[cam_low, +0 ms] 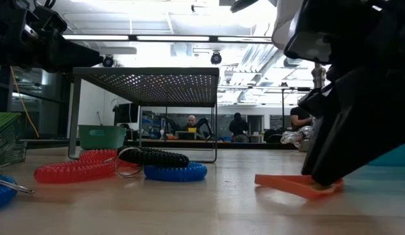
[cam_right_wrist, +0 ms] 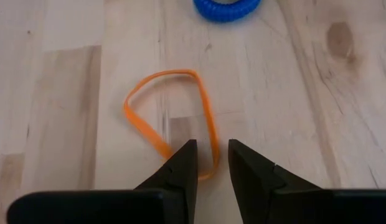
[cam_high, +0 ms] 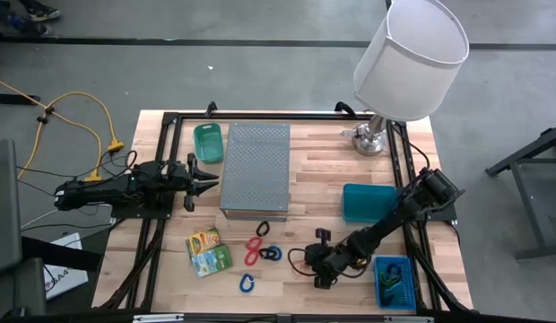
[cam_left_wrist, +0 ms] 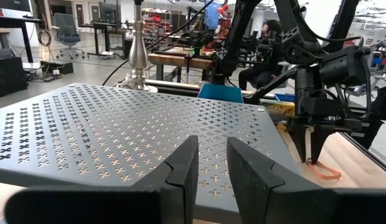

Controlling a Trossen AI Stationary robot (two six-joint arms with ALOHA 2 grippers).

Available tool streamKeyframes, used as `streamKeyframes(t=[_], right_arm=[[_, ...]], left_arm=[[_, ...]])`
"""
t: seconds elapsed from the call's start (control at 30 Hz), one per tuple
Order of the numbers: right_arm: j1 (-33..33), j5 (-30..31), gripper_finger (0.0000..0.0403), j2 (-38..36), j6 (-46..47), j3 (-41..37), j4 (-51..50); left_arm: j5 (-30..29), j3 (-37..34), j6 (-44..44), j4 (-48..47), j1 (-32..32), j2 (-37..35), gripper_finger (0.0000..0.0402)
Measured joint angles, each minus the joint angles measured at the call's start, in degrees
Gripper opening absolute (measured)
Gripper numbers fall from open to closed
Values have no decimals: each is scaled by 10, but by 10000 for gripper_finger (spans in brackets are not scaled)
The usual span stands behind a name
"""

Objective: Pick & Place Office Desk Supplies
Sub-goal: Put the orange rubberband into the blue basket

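An orange rubber band lies flat on the wooden table near its front edge. My right gripper slants down onto the end of the band nearest it, its fingers a little apart; the high view shows it right of the coiled loops. Red, dark and blue coiled loops lie in a group, and another blue one lies nearer the front. Yellow-green packets lie left of them. My left gripper waits level beside the grey perforated box, slightly open and holding nothing. My right gripper comes at the rubber band slanting down from above. One fingertip stands over the band's strand, and the bend of the band's near end lies in the gap between the two fingers. The band lies flat on the table. I cannot tell whether it is pinched.
A green bin stands at the back left. A teal bin and a blue basket stand on the right. The lamp with a white shade stands at the back right. Bare wood lies around the band.
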Motion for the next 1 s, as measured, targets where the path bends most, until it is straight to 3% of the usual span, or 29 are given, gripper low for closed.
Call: streamKeyframes(t=[0.3,0.6,1.0], right_arm=[[0,-1,69,0,2,1,-7],[0,1,7,-1,-1,1,-14],[0,9,2,-13,-38,0,-25]], left_arm=[[0,0,0,0,0,0,79],[0,0,0,0,0,0,79],[0,0,0,0,0,0,79]])
